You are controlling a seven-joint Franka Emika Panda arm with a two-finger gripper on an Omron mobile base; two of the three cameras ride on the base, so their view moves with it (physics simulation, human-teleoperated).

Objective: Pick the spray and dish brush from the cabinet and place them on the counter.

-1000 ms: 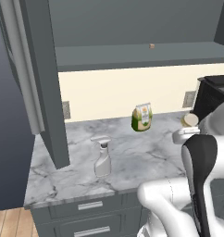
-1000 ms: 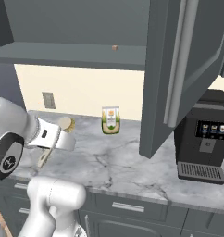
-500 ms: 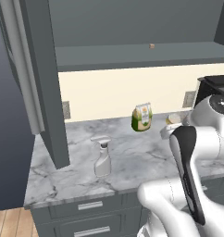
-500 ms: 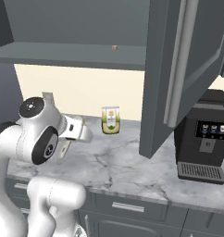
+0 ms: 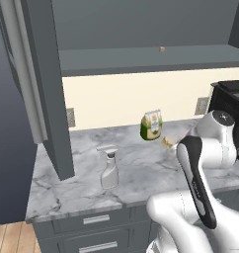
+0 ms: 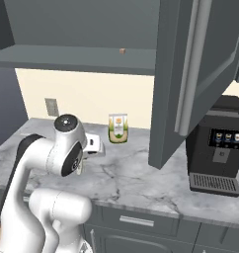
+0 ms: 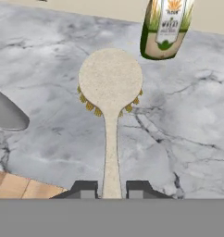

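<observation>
Gripper (image 7: 111, 189) clamped on dish brush (image 7: 111, 99) mid-handle; light, stiff, head-heavy, may pivot.

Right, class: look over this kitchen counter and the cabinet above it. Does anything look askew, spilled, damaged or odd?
Nothing stands out. The spray and a green pouch stand upright on the counter; the gripper holds the dish brush over it.

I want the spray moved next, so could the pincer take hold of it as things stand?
Probably not yet: the pincer is shut on the dish brush. Otherwise the spray stands alone on the counter.
</observation>
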